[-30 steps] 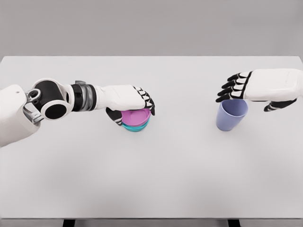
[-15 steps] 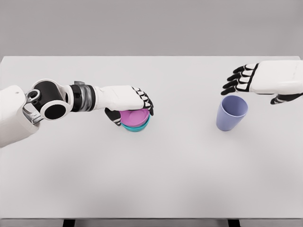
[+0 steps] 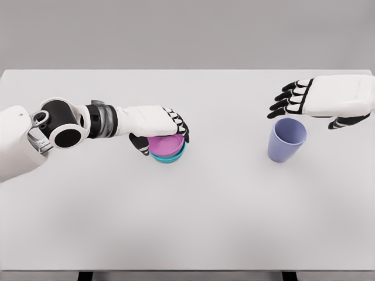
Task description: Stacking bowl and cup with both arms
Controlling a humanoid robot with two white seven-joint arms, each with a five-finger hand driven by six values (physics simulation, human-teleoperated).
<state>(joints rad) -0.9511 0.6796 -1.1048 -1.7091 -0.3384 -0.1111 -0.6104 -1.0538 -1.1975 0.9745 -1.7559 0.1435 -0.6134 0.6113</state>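
A pink bowl (image 3: 166,143) sits nested in a teal bowl (image 3: 171,157) left of the table's middle. My left hand (image 3: 163,139) lies over them, fingers curled round the pink bowl's far rim and thumb at its near left side. A lavender cup (image 3: 286,142) stands upright at the right. My right hand (image 3: 304,115) hovers just above the cup's rim without touching it, palm down, fingers spread and holding nothing.
The white table (image 3: 205,211) carries only the bowls and the cup. Its front edge runs along the bottom of the view and a grey wall stands behind it.
My right hand rose off the cup and went right, then came back left and slightly down above its rim. The left hand and the bowls have not moved.
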